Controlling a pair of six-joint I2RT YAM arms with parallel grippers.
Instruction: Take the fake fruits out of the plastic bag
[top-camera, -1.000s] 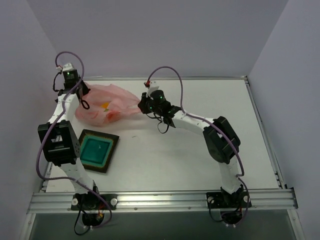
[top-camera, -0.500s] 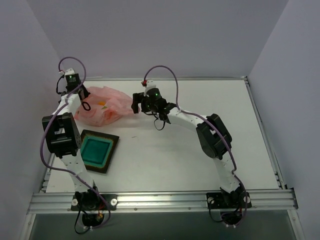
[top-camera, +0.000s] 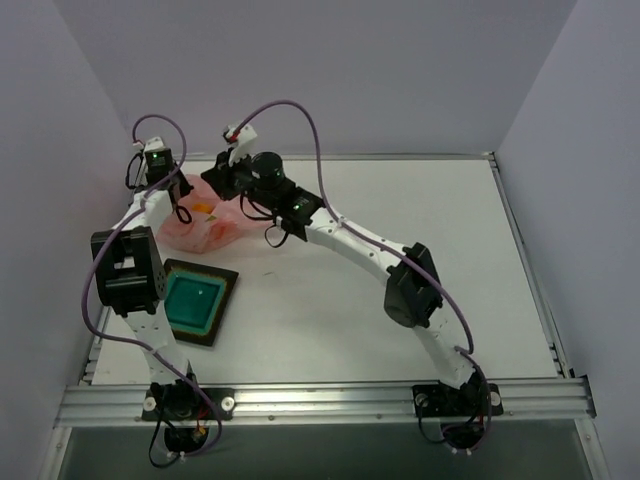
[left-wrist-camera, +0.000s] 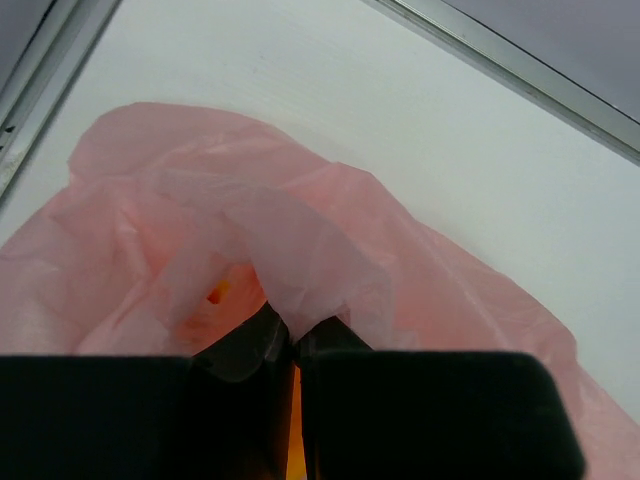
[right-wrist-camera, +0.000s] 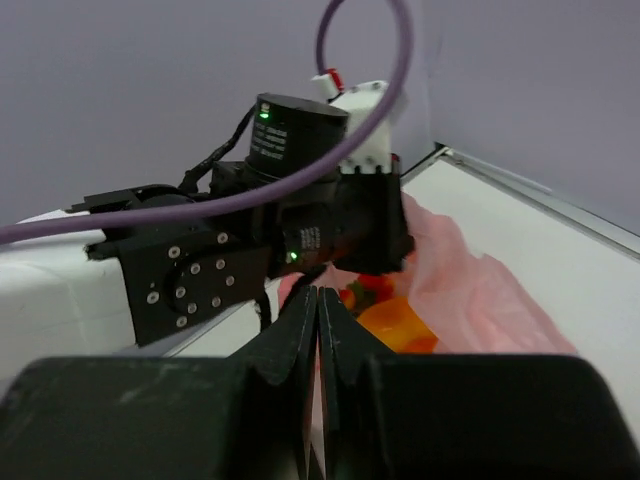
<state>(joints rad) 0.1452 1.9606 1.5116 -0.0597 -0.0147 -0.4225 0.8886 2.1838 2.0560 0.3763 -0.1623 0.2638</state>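
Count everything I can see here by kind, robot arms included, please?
Robot arms: 2, the left arm and the right arm
Pink plastic bag: 1
Dark tray with teal inside: 1
Fake fruits visible in the bag: 2, an orange one and a red piece; others may be hidden
Total: 6

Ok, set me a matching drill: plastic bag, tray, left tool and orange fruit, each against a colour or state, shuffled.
1. plastic bag
2. tray
3. left tool
4. orange fruit

A. teal inside, dark rim
B. shut on a fold of the bag
C. pink, translucent, wrinkled
D. glimpsed inside the bag

Pairs: 1-C, 2-A, 3-B, 4-D.
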